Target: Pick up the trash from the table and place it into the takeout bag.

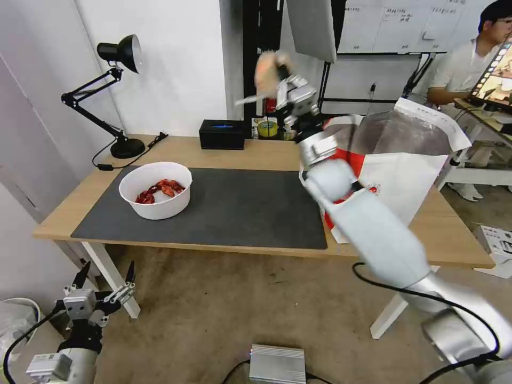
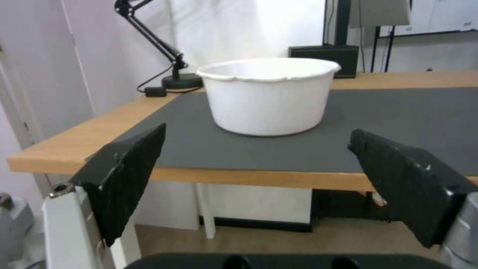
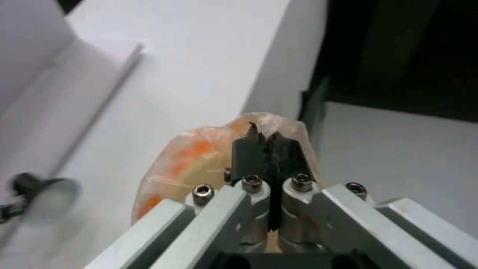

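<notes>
Taking the white bowl of red shells as the landmark: nearest the robot, below the table edge and on the near side of the bowl, the left gripper hangs idle with its jaws spread wide and nothing between them. The bowl itself sits on the dark mat, untouched, so it is one piece of trash not yet dealt with. To the right of the bowl, past the mat's edge, the takeout bag stands open with its foil lining showing. Farther back and high above the bowl's level, the right gripper is clenched on the beige wrapped lump, lifted clear of the table, up and left of the bag's mouth. Judging by this, the lump is mid-transfer and not yet bagged; the bowl remains.
</notes>
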### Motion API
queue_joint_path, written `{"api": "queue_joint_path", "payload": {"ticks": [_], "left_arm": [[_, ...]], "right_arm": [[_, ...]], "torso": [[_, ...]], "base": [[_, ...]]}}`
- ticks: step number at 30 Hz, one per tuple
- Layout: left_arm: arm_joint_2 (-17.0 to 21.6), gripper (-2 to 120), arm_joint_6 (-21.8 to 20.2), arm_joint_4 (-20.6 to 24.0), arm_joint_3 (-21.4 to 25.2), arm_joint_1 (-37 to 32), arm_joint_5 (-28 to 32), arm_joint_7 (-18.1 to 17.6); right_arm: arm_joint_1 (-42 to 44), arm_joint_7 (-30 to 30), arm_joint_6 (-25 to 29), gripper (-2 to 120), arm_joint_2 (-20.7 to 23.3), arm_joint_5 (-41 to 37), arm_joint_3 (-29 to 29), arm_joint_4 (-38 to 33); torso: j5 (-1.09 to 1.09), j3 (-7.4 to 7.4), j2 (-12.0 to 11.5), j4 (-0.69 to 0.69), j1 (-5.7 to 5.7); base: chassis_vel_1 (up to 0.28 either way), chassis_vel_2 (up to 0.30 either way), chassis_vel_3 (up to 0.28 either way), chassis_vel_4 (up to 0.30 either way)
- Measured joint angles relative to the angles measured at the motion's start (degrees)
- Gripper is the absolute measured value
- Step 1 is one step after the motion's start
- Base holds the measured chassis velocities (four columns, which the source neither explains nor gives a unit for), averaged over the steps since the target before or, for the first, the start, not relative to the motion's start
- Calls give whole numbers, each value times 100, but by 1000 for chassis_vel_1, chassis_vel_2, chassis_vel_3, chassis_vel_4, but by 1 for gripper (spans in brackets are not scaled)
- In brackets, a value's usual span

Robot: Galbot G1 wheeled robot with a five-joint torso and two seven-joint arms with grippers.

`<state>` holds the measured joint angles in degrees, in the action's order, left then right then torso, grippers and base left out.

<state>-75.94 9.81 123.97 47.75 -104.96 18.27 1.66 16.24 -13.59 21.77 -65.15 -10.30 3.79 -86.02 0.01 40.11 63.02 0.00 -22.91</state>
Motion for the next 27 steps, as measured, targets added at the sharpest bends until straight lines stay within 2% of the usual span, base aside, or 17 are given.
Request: {"api": "queue_joint_path", "payload": {"ticks": [5,10,11,13,15,18,19,22,27], "left_arm": [[64,100,-30,21,-59,17,3,1],[85,100,-33,22,-99,15,2,2],[85,100,-33,22,-99,15,2,2],[85,100,-33,20,-111,12,0,2],[85,100,-33,18,-113,12,0,2],[92,100,-31,-11,-148,17,-4,7],[92,100,-31,-11,-148,17,-4,7],[80,100,-24,-51,-214,36,-19,10],[54,100,-16,-85,-305,59,-48,13]], "right_arm": [[10,-64,-158,0,366,-217,-353,-166],[137,-158,-673,0,960,-874,-637,-527],[137,-158,-673,0,960,-874,-637,-527],[278,-182,-1093,0,1414,-1490,-792,-853],[297,-189,-1141,0,1465,-1567,-812,-889],[573,-239,-1797,0,2168,-2529,-1070,-1401],[573,-239,-1797,0,2168,-2529,-1070,-1401],[838,-252,-2413,0,2642,-3146,-1274,-1777],[1129,-209,-2947,0,3008,-3473,-1467,-2020]], "torso": [[1,0,0,-1,0],[1,0,0,0,0],[1,0,0,0,0],[1,0,0,0,0],[0,0,0,-1,0],[0,0,0,-1,0],[0,0,0,-1,0],[0,-1,1,-1,0],[0,-1,1,-1,0]], "base": [[0,0,0,0],[0,0,0,0],[0,0,0,0],[0,0,0,0],[0,0,0,0],[0,0,0,0],[0,0,0,0],[0,0,0,0],[0,0,0,0]]}}
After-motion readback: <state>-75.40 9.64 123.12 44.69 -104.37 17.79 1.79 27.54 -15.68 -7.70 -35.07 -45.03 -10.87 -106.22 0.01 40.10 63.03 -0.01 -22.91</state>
